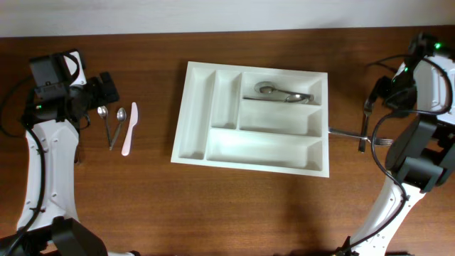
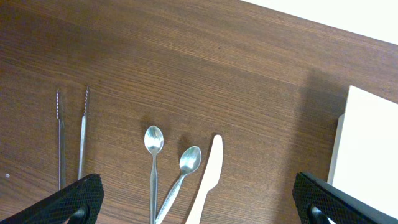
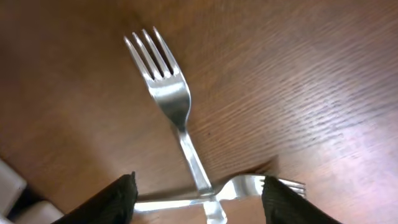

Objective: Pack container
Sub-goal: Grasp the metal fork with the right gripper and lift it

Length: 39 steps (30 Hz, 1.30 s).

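Note:
The white five-compartment container (image 1: 192, 121) lies mid-table; its edge shows in the left wrist view (image 2: 367, 155). Metal utensils (image 1: 284, 94) lie in its upper right long compartment. Two metal spoons (image 1: 111, 122) and a white plastic knife (image 1: 130, 129) lie left of it. In the left wrist view they are the spoons (image 2: 153, 140) (image 2: 189, 160) and the knife (image 2: 209, 171). My left gripper (image 1: 102, 91) (image 2: 199, 208) is open and empty above them. Two crossed forks (image 1: 362, 135) lie right of the container. My right gripper (image 1: 371, 107) (image 3: 199, 205) is closing just over the upright fork (image 3: 166, 93) and the crossing fork (image 3: 264, 185).
Two metal chopsticks lie left of the spoons, seen only in the left wrist view. The table's far edge meets a pale wall (image 1: 227, 14). Cables hang by both arms.

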Tool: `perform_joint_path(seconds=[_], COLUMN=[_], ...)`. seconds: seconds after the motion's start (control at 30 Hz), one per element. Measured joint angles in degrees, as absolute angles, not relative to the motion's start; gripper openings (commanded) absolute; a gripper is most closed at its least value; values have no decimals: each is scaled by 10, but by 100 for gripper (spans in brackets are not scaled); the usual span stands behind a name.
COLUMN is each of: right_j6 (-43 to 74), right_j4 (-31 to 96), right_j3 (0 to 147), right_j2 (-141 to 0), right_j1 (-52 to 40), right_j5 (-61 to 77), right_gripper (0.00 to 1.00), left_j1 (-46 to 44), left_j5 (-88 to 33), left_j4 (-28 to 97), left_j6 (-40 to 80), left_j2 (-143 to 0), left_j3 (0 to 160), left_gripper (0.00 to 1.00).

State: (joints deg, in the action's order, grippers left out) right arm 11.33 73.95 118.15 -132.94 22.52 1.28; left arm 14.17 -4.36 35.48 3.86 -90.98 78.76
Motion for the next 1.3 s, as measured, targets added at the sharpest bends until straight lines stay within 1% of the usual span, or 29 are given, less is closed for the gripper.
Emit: perform_joint_path(seconds=[0.17,0.3,0.37,0.4,0.57,0.6,0.67,0.73,0.9,1.1,1.3], right_j6=[99,93,90,90,88,90,88,89,88,83,11], right_j4=[700,658,635,625,588,586,583,582,576,516,468], right_j3=[1130,1092,1070,1062,1049,1048,1047,1047,1047,1047,1109], right_j2=[-1329,-1329,-1329,-1329,-1328,-1328,-1327,-1327,-1326,-1326,-1326], right_j1=[223,220,220,220,220,220,219,218,217,218,220], right_j5=[13,13,13,13,11,11,13,15,14,6,2], right_gripper=[64,59,54,50,23,21,9,4,4,4,4], left_j1=[142,142,142,142,142,142,142,142,142,142,142], left_j5=[-44,-44,-44,-44,-44,-44,-44,-44,-44,-44,-44], left_j4=[354,355,355,355,355,355,355,355,355,355,355], left_j6=[38,38,38,38,39,38,39,39,39,38,38], left_j2=[-910,-910,-910,-910,-910,-910,-910,-910,-910,-910,-910], left_j3=[788,788,788,788,788,788,788,788,788,788,788], left_gripper=[99,99,99,99,99,99,99,99,99,99,99])
